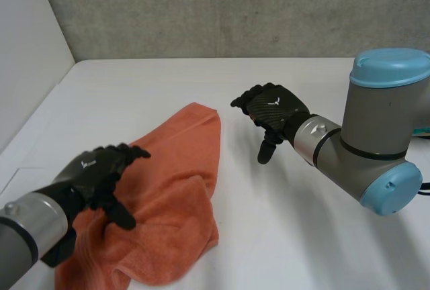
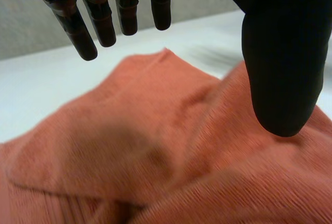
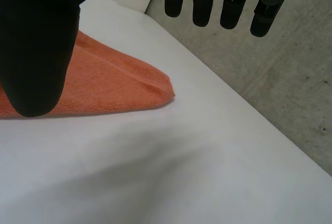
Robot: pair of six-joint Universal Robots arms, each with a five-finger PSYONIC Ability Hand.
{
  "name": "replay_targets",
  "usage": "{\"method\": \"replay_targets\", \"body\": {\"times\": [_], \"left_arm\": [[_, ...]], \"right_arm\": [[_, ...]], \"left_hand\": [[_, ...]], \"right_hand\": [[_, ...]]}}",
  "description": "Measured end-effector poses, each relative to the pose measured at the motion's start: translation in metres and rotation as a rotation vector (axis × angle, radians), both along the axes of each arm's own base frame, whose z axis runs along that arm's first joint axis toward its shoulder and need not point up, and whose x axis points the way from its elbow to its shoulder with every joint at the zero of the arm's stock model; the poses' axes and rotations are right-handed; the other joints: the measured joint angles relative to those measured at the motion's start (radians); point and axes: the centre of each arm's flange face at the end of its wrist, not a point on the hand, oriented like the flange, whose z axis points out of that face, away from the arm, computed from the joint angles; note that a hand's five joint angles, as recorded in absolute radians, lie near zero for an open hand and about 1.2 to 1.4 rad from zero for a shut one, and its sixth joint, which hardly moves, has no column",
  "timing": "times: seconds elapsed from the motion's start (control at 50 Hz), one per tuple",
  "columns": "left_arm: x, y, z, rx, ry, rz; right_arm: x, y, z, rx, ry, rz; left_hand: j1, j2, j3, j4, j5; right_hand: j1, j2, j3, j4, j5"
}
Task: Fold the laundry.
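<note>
White table (image 1: 302, 236) held a rumpled towel (image 1: 181, 169) near-left, the left hand (image 1: 97, 169) spread above it, gripping nothing. Farther off, the right hand (image 1: 272, 107) hung loose-fingered beside its far corner. Folding looked barely begun; next, pinch corners.

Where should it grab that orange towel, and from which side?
Probably the far corner of the orange towel: it lies flat and pointed on the bare table, clear of the bunched middle. The right hand hovers beside it, so pinch from that side.
</note>
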Motion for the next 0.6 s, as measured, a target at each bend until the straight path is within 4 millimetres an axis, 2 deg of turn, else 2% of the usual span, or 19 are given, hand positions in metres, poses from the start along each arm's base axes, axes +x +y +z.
{"method": "replay_targets", "body": {"times": [0.1,0.22,0.32,0.6], "left_arm": [[0.005,0.021,-0.008,0.09,-0.073,-0.029],[0.011,0.036,-0.023,0.147,-0.135,-0.043],[0.013,0.037,-0.036,0.147,-0.161,-0.053],[0.009,0.03,-0.06,0.143,-0.209,-0.092]], "right_arm": [[0.0,0.003,-0.002,0.015,0.016,0.0],[-0.003,0.002,-0.01,0.022,0.048,-0.003],[-0.006,0.002,-0.017,0.027,0.072,-0.003],[-0.012,0.0,-0.028,0.046,0.1,-0.018]], "left_hand": [[0.006,0.006,0.006,0.007,0.007],[0.201,0.189,0.194,0.195,0.198],[0.3,0.291,0.296,0.303,0.304],[0.232,0.222,0.224,0.211,0.211]], "right_hand": [[0.0,0.0,0.0,0.0,0.0],[0.0,0.0,0.0,0.0,0.0],[0.0,0.0,0.0,0.0,0.0],[0.0,0.0,0.0,0.0,0.0]]}}
